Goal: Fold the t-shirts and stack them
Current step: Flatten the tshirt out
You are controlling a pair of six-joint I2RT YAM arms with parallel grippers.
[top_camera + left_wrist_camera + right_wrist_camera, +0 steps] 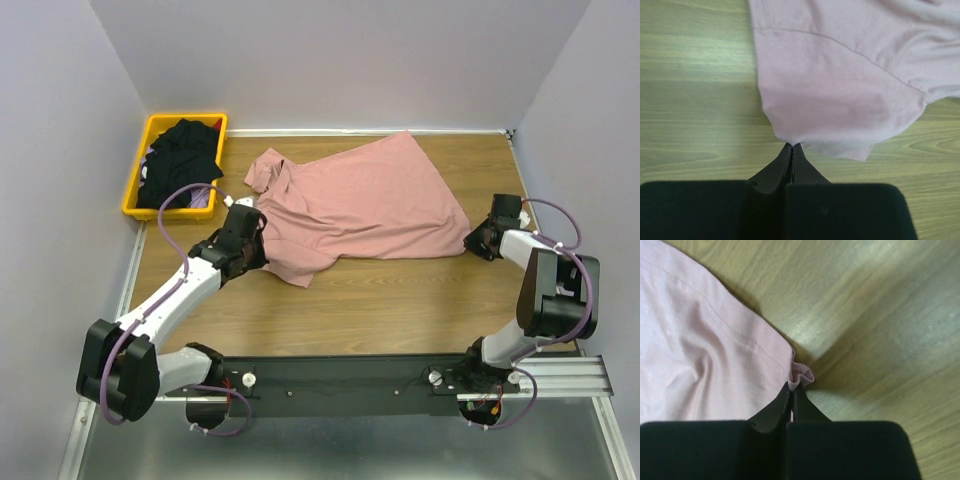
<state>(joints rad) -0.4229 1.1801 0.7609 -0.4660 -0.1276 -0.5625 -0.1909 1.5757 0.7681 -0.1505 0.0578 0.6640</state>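
A dusty pink t-shirt [360, 205] lies spread and creased on the wooden table, plain side up, with no print showing. My left gripper [252, 228] is shut on the shirt's left edge; in the left wrist view the cloth [840, 90] is pinched at the fingertips [792, 146]. My right gripper [484, 238] is shut on the shirt's hemmed right corner [802, 376] in the right wrist view. Black t-shirts [182, 160] lie heaped in a yellow bin [137, 178] at the back left.
Grey walls close the table [400, 310] at the back and both sides. The yellow bin stands against the left wall. A metal rail [400, 375] with the arm bases runs along the near edge.
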